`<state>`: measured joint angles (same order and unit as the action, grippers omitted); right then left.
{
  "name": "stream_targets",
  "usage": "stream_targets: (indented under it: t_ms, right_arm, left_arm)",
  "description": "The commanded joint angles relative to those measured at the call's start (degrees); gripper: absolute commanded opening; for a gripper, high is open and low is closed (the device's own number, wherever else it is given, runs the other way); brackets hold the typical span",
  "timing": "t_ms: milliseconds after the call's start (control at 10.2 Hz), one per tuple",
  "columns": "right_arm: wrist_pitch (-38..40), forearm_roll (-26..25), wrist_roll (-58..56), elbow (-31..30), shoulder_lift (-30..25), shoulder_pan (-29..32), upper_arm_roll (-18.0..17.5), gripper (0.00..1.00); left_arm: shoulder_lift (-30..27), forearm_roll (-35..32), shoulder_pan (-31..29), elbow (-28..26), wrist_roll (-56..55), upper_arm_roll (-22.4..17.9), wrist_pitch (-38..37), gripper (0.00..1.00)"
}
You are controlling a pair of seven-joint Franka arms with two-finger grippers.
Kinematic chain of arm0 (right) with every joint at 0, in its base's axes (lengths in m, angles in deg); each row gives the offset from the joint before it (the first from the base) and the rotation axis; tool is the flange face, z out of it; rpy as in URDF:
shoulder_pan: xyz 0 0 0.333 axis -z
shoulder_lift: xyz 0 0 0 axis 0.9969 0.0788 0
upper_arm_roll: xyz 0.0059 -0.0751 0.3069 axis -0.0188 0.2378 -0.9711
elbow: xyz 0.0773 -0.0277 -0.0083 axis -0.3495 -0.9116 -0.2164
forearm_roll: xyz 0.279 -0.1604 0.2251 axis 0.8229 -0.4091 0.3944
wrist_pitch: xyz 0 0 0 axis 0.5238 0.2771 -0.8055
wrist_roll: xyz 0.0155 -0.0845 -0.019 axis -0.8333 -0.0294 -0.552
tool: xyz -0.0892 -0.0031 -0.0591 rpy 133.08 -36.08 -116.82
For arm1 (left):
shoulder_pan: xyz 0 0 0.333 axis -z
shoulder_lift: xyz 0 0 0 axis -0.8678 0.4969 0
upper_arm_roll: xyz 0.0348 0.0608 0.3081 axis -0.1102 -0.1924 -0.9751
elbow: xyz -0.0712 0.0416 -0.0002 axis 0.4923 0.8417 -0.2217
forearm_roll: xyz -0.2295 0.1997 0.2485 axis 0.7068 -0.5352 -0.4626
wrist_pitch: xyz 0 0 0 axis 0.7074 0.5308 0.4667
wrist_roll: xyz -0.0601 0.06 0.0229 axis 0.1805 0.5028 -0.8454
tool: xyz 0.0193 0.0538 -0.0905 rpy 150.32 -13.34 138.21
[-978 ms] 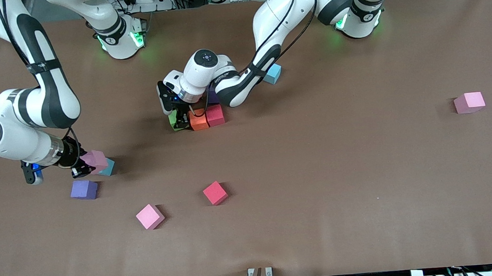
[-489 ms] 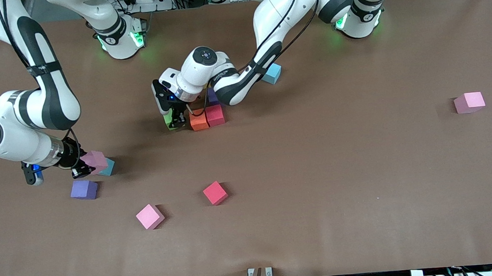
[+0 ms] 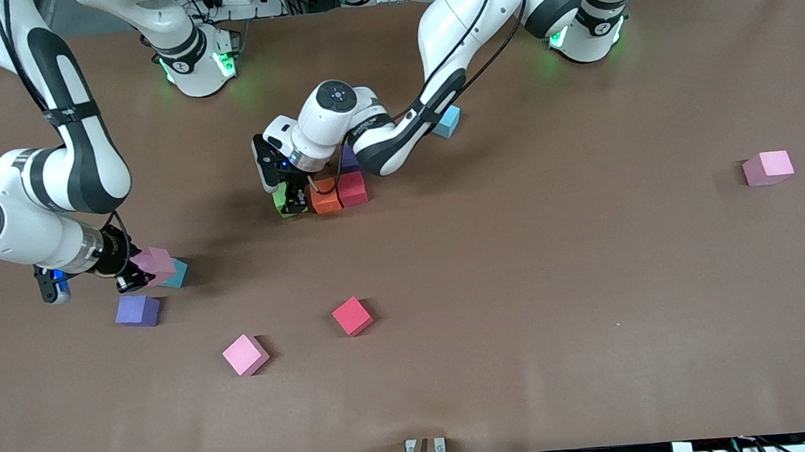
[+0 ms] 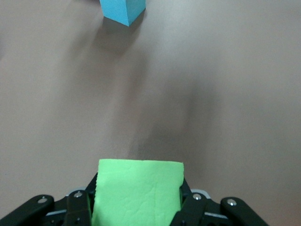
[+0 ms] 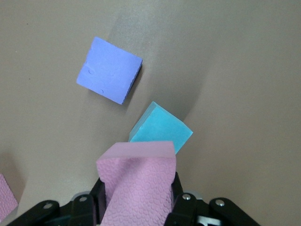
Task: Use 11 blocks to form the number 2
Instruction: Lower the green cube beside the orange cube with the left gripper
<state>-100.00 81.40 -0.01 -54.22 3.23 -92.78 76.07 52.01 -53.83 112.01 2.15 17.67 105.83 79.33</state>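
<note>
Mid-table, an orange block (image 3: 325, 197) and a red block (image 3: 353, 188) touch in a row, with a purple block (image 3: 348, 158) half hidden under the left arm. My left gripper (image 3: 290, 197) is shut on a green block (image 3: 278, 201) (image 4: 138, 193), right beside the orange one. My right gripper (image 3: 135, 273) hangs toward the right arm's end of the table, shut on a pale pink block (image 3: 155, 263) (image 5: 138, 183). It is over a teal block (image 3: 178, 274) (image 5: 162, 132).
Loose blocks lie around: purple (image 3: 137, 310) (image 5: 109, 76), pink (image 3: 244, 354) and red (image 3: 352, 315) nearer the front camera, light blue (image 3: 447, 122) (image 4: 123, 10) by the left arm's forearm, and pale pink (image 3: 768, 167) toward the left arm's end.
The left gripper with the green block drifted slightly away from the orange block, then came back beside it. The right arm has held still.
</note>
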Motion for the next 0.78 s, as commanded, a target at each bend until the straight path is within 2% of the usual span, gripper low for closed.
stream_targets:
  t_ms: [0,684]
  right_arm:
    - [0.1,-0.5,-0.6,1.0,0.6,0.7,-0.4,0.00]
    - [0.0,-0.7,-0.6,0.8,0.6,0.5,-0.4,0.00]
  left_arm:
    - [-0.1,2.0,0.0,-0.4,3.2,0.3,-0.5,0.00]
    - [0.7,2.0,1.2,-0.5,9.0,0.2,-0.6,0.00]
